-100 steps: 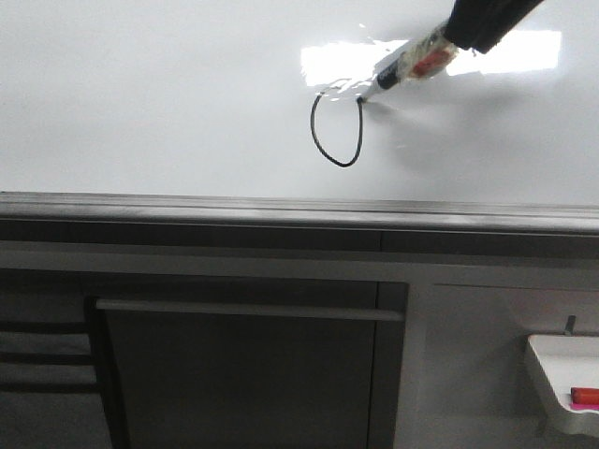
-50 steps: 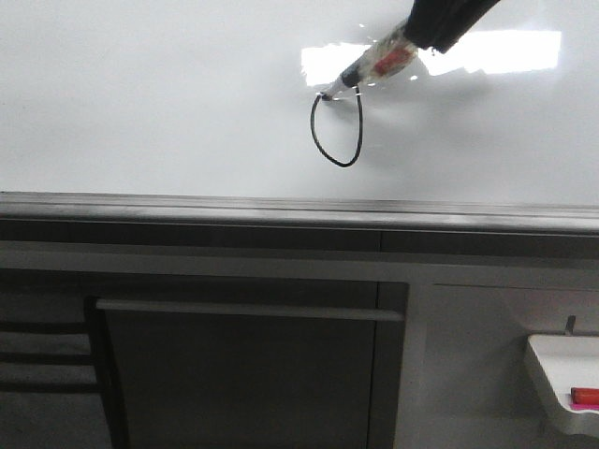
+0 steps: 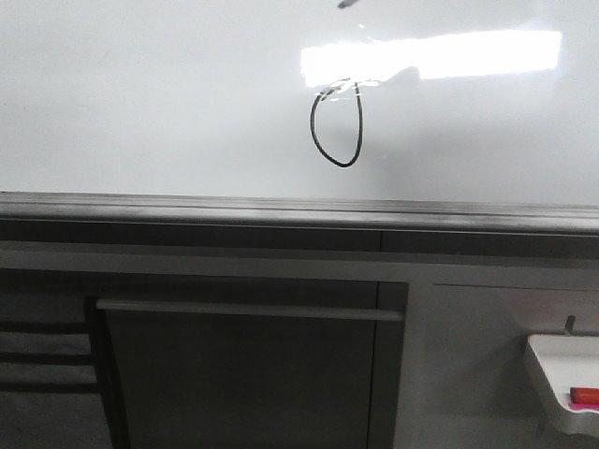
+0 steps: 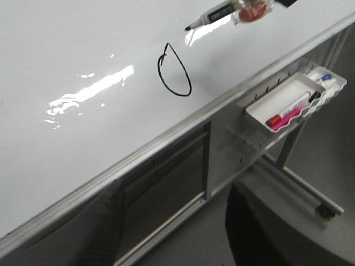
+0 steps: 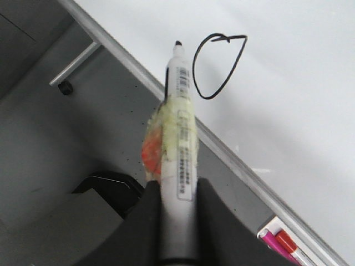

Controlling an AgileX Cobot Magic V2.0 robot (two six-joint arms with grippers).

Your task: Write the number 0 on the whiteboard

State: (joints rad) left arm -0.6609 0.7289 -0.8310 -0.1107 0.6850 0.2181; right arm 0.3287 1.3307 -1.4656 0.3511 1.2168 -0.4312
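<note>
The whiteboard [image 3: 140, 94] fills the upper front view, with its grey rail [image 3: 281, 210] below. The number 0 [image 3: 313, 126] is a closed black oval with a small tail at its top. It also shows in the left wrist view [image 4: 159, 69] and the right wrist view [image 5: 195, 72]. My right gripper [image 5: 178, 199] is shut on a taped black marker [image 5: 180, 127], whose tip is off the board beside the oval. In the front view only the marker tip [image 3: 346, 4] shows at the top edge. My left gripper [image 4: 177, 244] is open and empty.
A small white tray [image 3: 562, 374] with a red marker [image 3: 585, 395] hangs on the stand at the lower right; it also shows in the left wrist view [image 4: 260, 113]. A dark cabinet with a handle bar [image 3: 248, 309] sits under the board.
The right arm has lifted the marker off the board and up, almost out of the front view. The oval's top was closed before the lift.
</note>
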